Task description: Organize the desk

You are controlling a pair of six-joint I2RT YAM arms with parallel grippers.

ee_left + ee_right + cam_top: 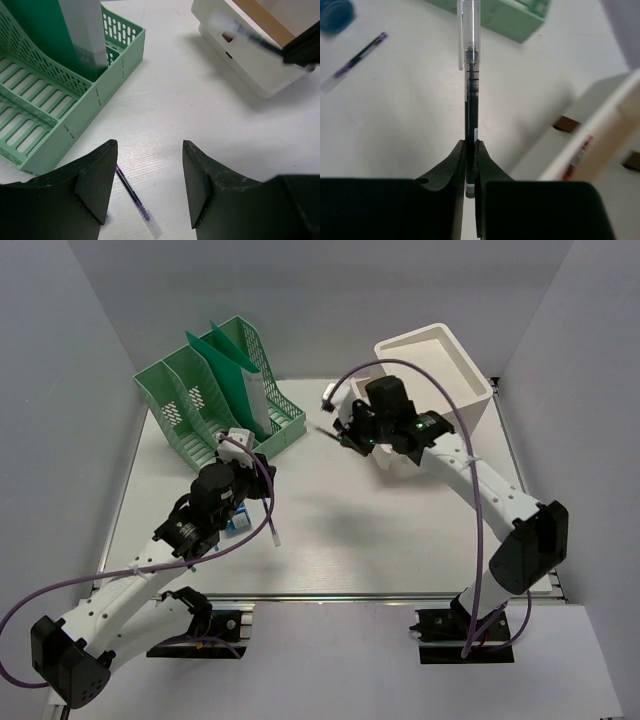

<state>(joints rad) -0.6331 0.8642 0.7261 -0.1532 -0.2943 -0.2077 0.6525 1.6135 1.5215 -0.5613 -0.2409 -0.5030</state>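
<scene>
The right gripper (470, 147) has its 2 fingers pinched tight on a slim black pen with a clear plastic cap (470, 75), which points straight out from the jaws above the large flat white desk (380, 530), close to a white open-topped drawer box (440, 365) at the far right. The left gripper (149, 182) stands with its jaws well apart and holds nothing. A thin purple pen (134, 199) lies on the desk below, nearer its left finger. A pale green plastic file rack (190, 405) sits at the far left.
</scene>
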